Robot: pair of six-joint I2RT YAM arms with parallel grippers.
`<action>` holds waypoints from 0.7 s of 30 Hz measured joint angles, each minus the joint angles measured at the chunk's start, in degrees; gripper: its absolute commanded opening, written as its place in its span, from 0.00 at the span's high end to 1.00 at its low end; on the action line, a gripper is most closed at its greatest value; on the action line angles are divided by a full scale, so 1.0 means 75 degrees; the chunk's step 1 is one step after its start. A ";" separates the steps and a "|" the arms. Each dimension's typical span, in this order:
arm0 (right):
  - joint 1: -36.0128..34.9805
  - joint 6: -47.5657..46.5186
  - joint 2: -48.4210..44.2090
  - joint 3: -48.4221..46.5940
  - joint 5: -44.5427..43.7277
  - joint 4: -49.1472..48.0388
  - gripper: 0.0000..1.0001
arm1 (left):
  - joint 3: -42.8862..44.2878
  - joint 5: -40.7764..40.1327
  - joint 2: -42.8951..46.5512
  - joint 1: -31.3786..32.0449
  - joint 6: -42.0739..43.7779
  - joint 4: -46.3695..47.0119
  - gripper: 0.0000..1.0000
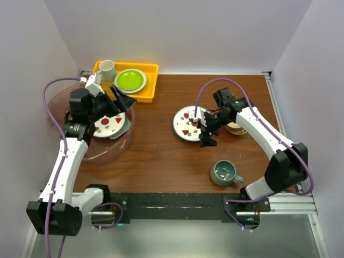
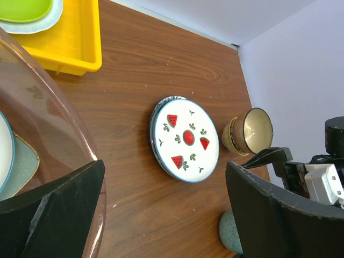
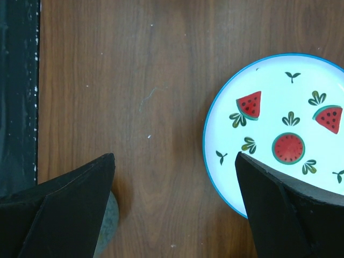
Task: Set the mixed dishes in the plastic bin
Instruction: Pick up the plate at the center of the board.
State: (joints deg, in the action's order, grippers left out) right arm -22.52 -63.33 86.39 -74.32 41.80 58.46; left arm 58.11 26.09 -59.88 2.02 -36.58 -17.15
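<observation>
Left gripper point(image 2: 165, 165): jaws wide apart, empty, over the bin point(image 1: 110, 153).
Right gripper point(image 3: 174, 157): jaws wide apart, empty, over the edge of the loose plate point(image 1: 185, 123).
Bin: on the worktop point(image 1: 161, 156), left side; holds a second plate point(image 1: 110, 123) on a green tray point(image 2: 24, 161).
Bowl point(image 1: 235, 129): just right of the loose plate.
Mug point(image 1: 223, 172): nearer the bases, apart.

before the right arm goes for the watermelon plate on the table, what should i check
1. Right gripper open: ok.
2. Watermelon plate rim between its jaws: ok.
3. Gripper height over the plate: still well above it.
4. Cream-tan bowl apart from that plate: ok.
5. Plastic bin free of the other arm: not ok, the open left gripper is over it.
</observation>
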 measured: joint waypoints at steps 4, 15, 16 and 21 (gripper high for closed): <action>-0.0061 -0.0102 -0.0029 0.0146 -0.0227 -0.0035 0.02 | 0.0000 -0.0085 -0.0015 0.0117 -0.0003 0.0038 0.00; -0.0259 -0.0312 -0.0044 0.0484 -0.0621 -0.0149 0.02 | -0.0020 -0.0198 -0.0157 0.0408 -0.0003 0.0111 0.00; -0.0294 -0.0329 -0.0044 0.0516 -0.0653 -0.0154 0.02 | -0.0023 -0.0213 -0.0184 0.0440 -0.0006 0.0131 0.00; -0.0519 -0.0420 -0.0044 0.0711 -0.0831 -0.0224 0.02 | -0.0073 -0.0280 -0.0242 0.0571 -0.0006 0.0219 0.00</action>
State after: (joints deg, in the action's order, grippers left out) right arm -26.41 -66.48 86.06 -68.99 35.57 56.77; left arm 57.56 23.99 -61.69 6.31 -36.62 -15.51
